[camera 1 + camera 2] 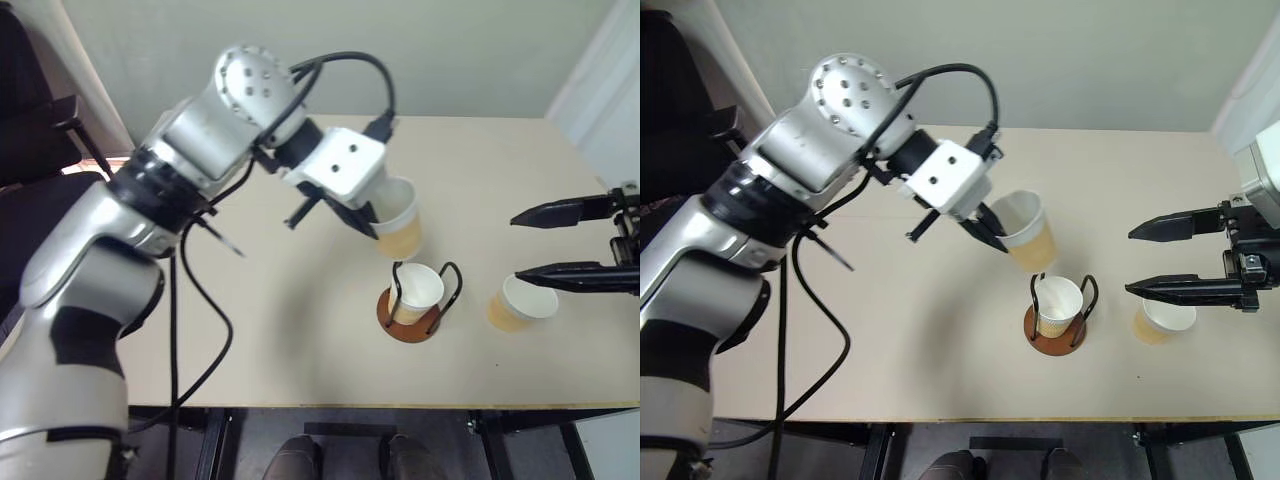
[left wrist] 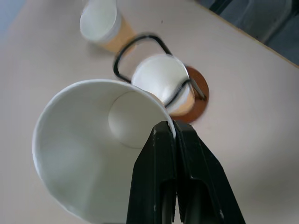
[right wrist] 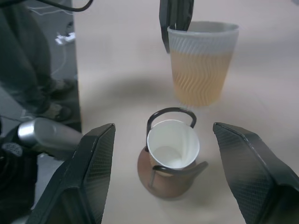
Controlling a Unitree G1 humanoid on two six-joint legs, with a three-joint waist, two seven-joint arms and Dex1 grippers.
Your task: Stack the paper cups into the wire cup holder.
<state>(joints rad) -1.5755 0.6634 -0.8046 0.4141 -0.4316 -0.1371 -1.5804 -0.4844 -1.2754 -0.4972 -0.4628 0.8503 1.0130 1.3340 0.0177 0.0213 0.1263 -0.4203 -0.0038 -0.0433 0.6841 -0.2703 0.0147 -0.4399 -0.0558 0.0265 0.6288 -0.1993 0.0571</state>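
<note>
**Second cup held above the holder**

Nearest, a tan-yellow paper cup (image 1: 415, 293) sits in the black wire cup holder (image 1: 411, 321). Right, another cup (image 1: 522, 303) stands beneath the wide-open right gripper (image 1: 528, 243). Farther, the left gripper (image 1: 366, 220) pinches a third cup's (image 1: 398, 222) rim, aloft.

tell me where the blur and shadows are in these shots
Left wrist view: the held cup and the left gripper's fingers are soft up close. Right wrist view: the held cup casts a faint shadow on the table. Eye views: the holder is sharp, shadows weak.
</note>
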